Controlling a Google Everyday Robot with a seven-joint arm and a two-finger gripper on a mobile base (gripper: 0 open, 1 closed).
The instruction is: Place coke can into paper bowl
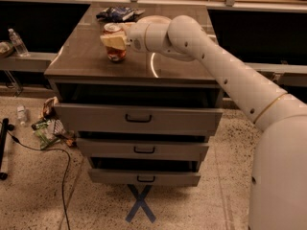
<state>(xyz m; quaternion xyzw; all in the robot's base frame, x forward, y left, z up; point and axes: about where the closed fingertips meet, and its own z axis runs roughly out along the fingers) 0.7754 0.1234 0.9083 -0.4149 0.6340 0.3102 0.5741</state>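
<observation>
The coke can, orange-red with a silver top, stands upright on the brown cabinet top, left of its middle. My gripper reaches in from the right and sits right at the can's upper half, covering part of it. The white arm runs from the lower right up to it. The paper bowl is only partly in view; the rest is hidden behind the arm's wrist.
A dark blue snack bag lies at the cabinet's back, just behind the can. Three drawers below stand partly pulled out. A water bottle stands on a shelf at left. Litter and a cable lie on the floor.
</observation>
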